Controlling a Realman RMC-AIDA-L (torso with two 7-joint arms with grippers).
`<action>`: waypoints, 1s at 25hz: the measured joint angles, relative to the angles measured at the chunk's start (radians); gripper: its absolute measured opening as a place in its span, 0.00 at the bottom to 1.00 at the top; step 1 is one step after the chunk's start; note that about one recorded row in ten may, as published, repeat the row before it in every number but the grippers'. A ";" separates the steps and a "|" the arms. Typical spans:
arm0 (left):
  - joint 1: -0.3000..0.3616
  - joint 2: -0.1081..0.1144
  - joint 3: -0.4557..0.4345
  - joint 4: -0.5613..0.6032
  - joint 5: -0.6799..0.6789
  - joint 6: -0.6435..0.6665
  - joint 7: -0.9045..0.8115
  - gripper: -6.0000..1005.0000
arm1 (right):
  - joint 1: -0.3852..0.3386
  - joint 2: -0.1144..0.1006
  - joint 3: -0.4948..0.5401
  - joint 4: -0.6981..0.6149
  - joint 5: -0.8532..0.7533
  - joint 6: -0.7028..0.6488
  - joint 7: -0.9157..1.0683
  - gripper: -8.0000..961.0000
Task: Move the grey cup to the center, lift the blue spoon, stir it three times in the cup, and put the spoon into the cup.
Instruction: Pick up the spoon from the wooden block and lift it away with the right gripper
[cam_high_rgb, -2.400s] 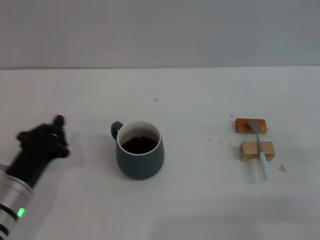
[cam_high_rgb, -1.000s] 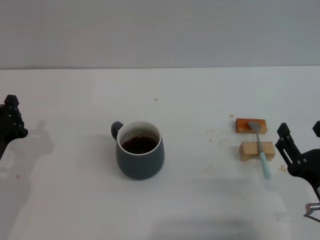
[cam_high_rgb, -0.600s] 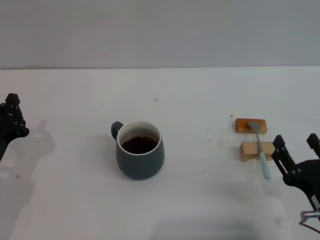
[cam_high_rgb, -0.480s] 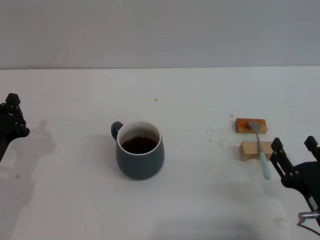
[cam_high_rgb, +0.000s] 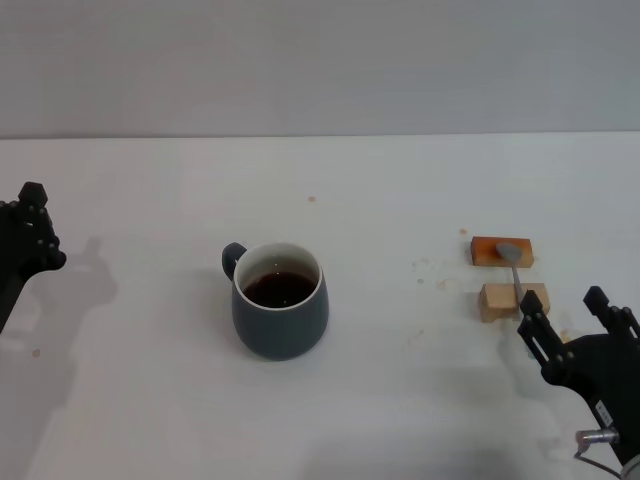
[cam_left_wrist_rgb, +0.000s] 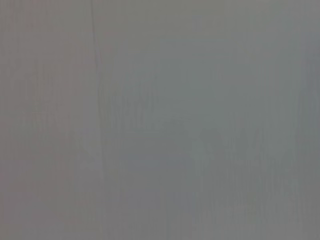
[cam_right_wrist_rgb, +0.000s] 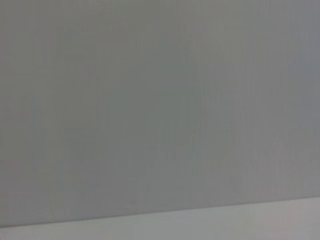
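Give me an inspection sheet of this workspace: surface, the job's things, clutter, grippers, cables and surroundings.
Surface: white table, with small brown specks and stains near the blocks.
Job's things: grey cup upright near the middle, dark liquid inside, handle toward the robot's left. Blue spoon lies across two wooden blocks on the robot's right; its handle end is hidden behind the right gripper.
Clutter: only the blocks and the stains.
Grippers: right gripper open, low beside the spoon's handle end, holding nothing. Left gripper at the left edge, away from the cup.
Cables: a thin wire loop at the right arm.
Surroundings: plain grey wall.
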 joint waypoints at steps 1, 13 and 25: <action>0.001 0.000 0.000 -0.003 0.000 -0.002 0.005 0.00 | 0.001 0.000 -0.001 0.000 0.001 0.003 0.000 0.77; 0.003 -0.002 0.000 -0.016 0.000 -0.025 0.017 0.00 | 0.033 -0.002 0.001 -0.029 0.052 0.048 -0.002 0.77; 0.003 -0.002 0.000 -0.023 0.000 -0.025 0.018 0.00 | 0.057 0.000 -0.001 -0.053 0.053 0.082 0.002 0.77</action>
